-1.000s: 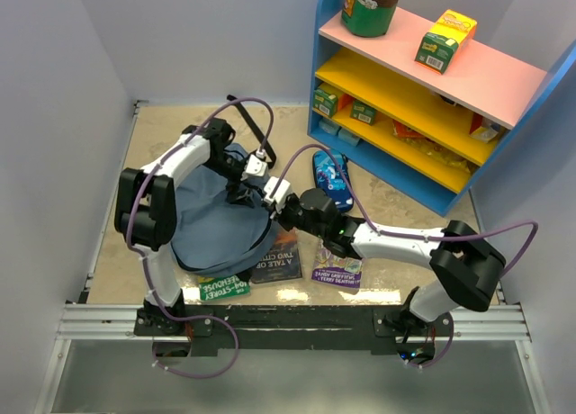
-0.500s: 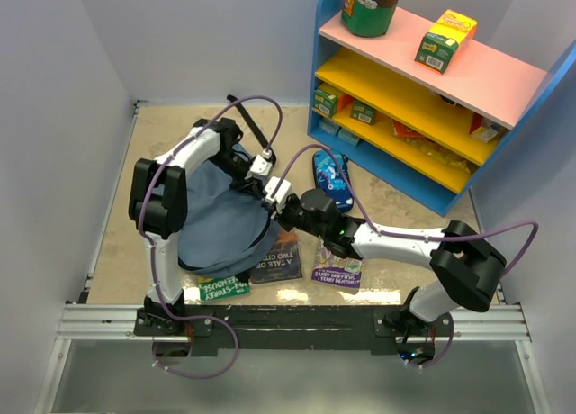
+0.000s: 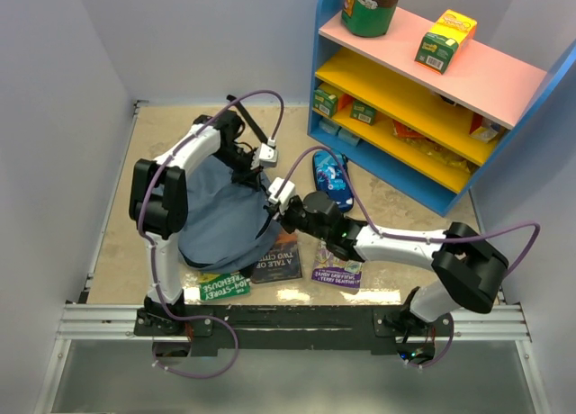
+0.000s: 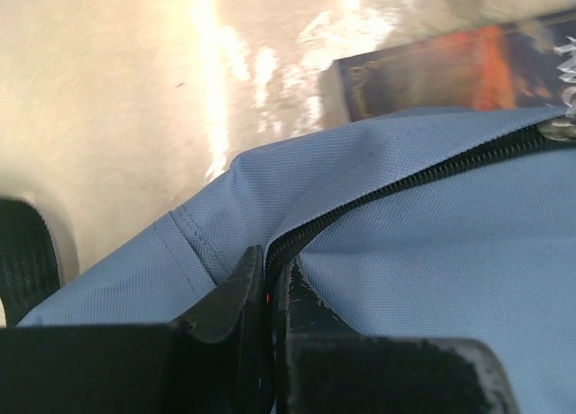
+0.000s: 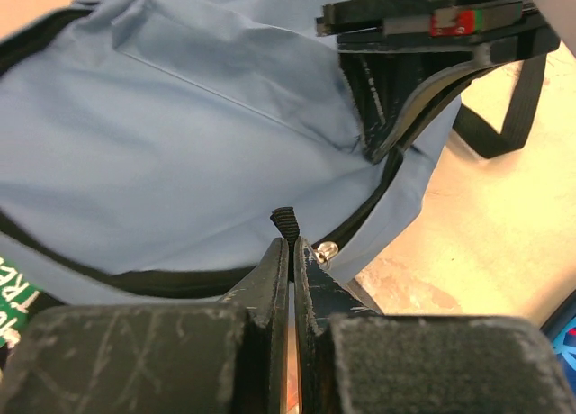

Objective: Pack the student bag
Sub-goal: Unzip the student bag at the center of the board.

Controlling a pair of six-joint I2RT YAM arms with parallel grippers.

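The student bag [image 3: 216,225], a soft slate-blue backpack, lies on the table between both arms. In the left wrist view my left gripper [image 4: 268,270] is shut on the bag's fabric [image 4: 432,252] at the end of its black zipper [image 4: 423,175]. From above, my left gripper [image 3: 256,175] sits at the bag's far right edge. My right gripper [image 5: 292,247] is shut on the black zipper pull tab [image 5: 284,221], and the silver slider [image 5: 327,249] shows beside it. In the top view my right gripper [image 3: 274,211] is at the bag's right side, just below the left one.
Three books lie at the bag's near side: a green one [image 3: 223,286], a dark one [image 3: 279,259] and a purple one [image 3: 337,268]. A dark-blue printed pencil case [image 3: 331,178] lies right of the grippers. A colourful shelf [image 3: 423,99] stands at the back right. A black strap [image 5: 513,117] trails off the bag.
My left gripper went from wide open to shut on the bag's edge by the zipper and shifted slightly toward the back. The right gripper kept hold of the pull tab and nudged right.
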